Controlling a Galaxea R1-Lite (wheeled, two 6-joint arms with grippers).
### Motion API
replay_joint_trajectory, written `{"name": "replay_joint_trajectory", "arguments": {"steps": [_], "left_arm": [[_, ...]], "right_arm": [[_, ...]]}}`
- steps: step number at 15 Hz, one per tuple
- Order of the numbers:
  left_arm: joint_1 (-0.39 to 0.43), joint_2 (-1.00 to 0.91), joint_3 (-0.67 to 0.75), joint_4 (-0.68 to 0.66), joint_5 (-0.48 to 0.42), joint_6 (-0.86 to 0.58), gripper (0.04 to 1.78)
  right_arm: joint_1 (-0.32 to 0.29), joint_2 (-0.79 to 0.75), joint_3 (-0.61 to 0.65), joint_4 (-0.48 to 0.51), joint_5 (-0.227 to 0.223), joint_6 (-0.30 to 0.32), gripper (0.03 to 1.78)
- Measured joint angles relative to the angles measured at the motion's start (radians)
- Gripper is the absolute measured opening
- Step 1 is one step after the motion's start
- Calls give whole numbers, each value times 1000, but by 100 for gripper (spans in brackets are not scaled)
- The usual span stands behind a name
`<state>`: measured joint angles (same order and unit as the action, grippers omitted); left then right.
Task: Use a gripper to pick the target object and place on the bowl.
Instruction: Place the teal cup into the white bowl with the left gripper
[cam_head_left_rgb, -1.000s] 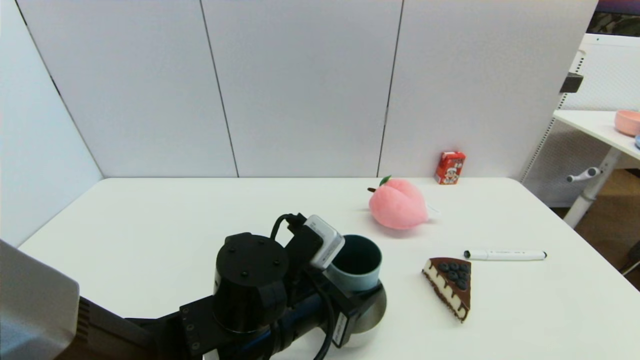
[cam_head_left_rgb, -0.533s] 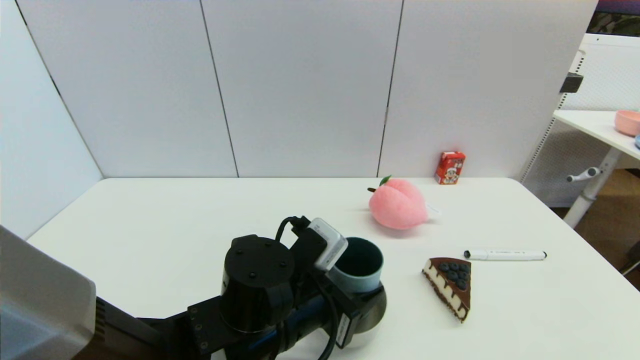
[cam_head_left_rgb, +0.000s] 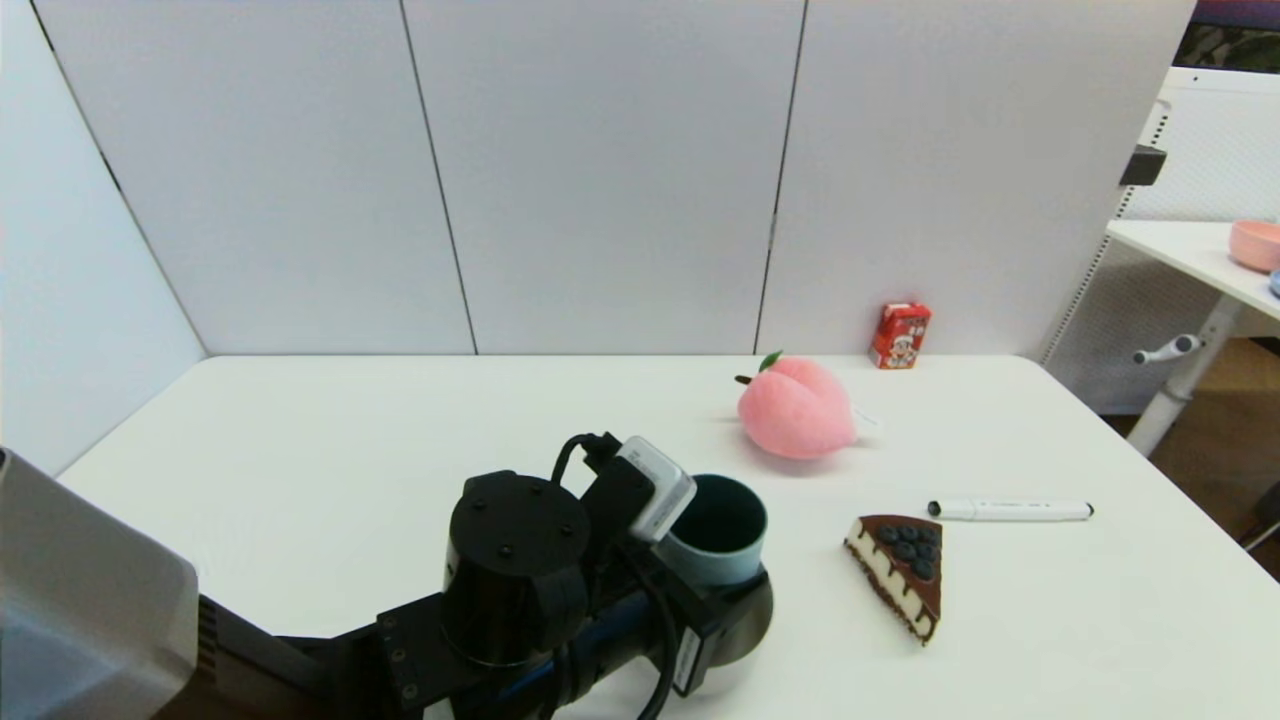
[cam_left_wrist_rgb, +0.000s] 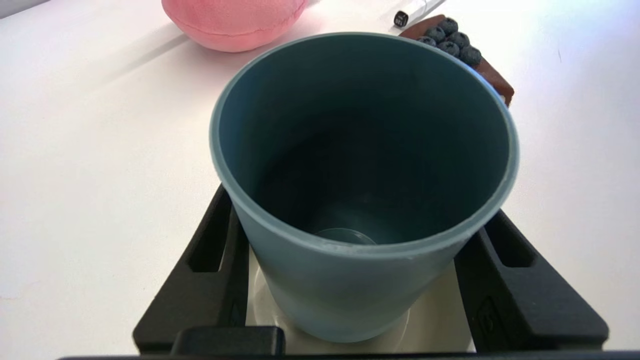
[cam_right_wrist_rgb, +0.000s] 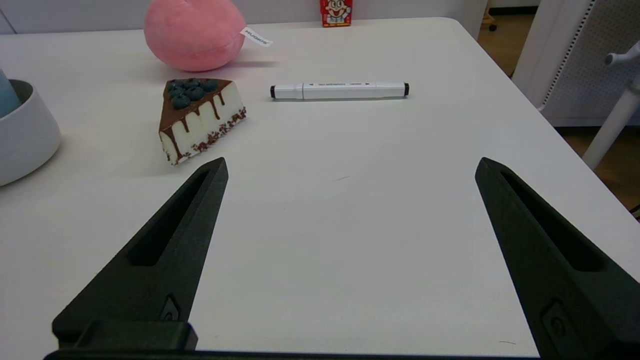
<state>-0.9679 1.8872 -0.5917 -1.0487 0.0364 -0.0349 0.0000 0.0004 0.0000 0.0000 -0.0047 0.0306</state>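
Observation:
The light blue-grey cup (cam_head_left_rgb: 715, 545) with a dark teal inside stands upright, its base down inside the off-white bowl (cam_head_left_rgb: 757, 615) near the table's front middle. My left gripper (cam_head_left_rgb: 720, 590) is shut on the cup, one black finger on each side of its wall, as the left wrist view (cam_left_wrist_rgb: 357, 210) shows around the cup (cam_left_wrist_rgb: 350, 295). The bowl's pale inside (cam_left_wrist_rgb: 442, 325) shows under the cup. My right gripper (cam_right_wrist_rgb: 350, 167) is open and empty, low over bare table at the right, out of the head view. From there the bowl (cam_right_wrist_rgb: 25, 135) is fairly close.
A pink plush peach (cam_head_left_rgb: 795, 410) lies behind the cup. A cake slice (cam_head_left_rgb: 900, 575) and a white marker (cam_head_left_rgb: 1010, 510) lie to the right. A red carton (cam_head_left_rgb: 900, 335) stands at the back wall. A small pink bowl (cam_head_left_rgb: 1255, 243) sits on a side table.
My left arm shifted slightly right with the cup between one second and half a second ago. Since then nothing has visibly moved.

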Motion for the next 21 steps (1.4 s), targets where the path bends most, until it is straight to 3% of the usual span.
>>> {"name": "replay_joint_trajectory", "arguments": {"steps": [3,7,14,21], "left_arm": [[0,3,0,-4,0,0,114],[0,5,2,-4,1,0,138],[0,-3,-3,-1,0,2,157],[3,-238,0,109,-3,6,165]], "right_arm": [[0,0,0,0,0,0,171],[0,0,0,0,0,0,171],[0,0,0,0,0,0,171],[0,0,0,0,0,0,171]]}}
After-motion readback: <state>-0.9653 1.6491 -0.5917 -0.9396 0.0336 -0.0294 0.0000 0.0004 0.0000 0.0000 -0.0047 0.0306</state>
